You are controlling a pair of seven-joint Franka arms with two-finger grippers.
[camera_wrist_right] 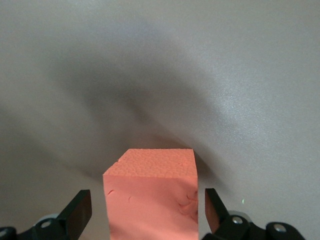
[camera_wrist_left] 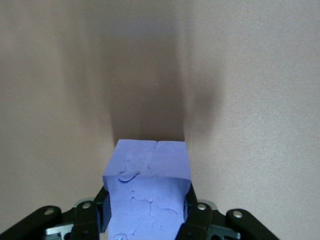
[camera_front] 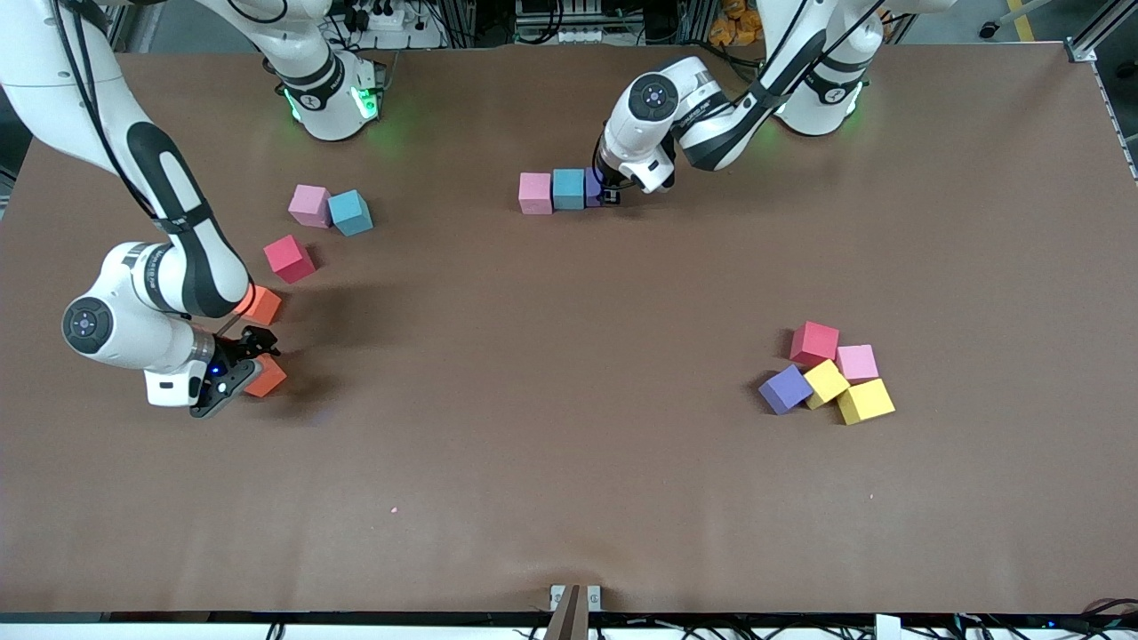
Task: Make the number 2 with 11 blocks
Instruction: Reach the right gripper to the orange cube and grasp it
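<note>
- The left tool (camera_front: 612,196) is clamped on a purple block (camera_wrist_left: 147,192), low at the bench (camera_front: 569,498). That block sits at the end of a row toward the left arm's end of the bench.
- The row holds a pink block (camera_front: 535,193), then a blue block (camera_front: 568,188) touching it, then the purple one touching the blue. These three are all that stands of the number 2.
- The right tool (camera_front: 249,363) is low over an orange block (camera_wrist_right: 150,197), its fingers (camera_wrist_right: 80,210) spread wide on either side of the block and not touching it.
- A second orange block (camera_front: 262,305) lies farther from the front camera, partly hidden by the right arm.
- Near it lie a red block (camera_front: 289,259), another pink block (camera_front: 309,205) and another blue block (camera_front: 350,212); the last two touch.
- Toward the left arm's end of the bench is a tight cluster: a red cube (camera_front: 814,344), a pink cube (camera_front: 857,363), two yellow cubes (camera_front: 826,383) (camera_front: 865,401) and a purple cube (camera_front: 785,388).
</note>
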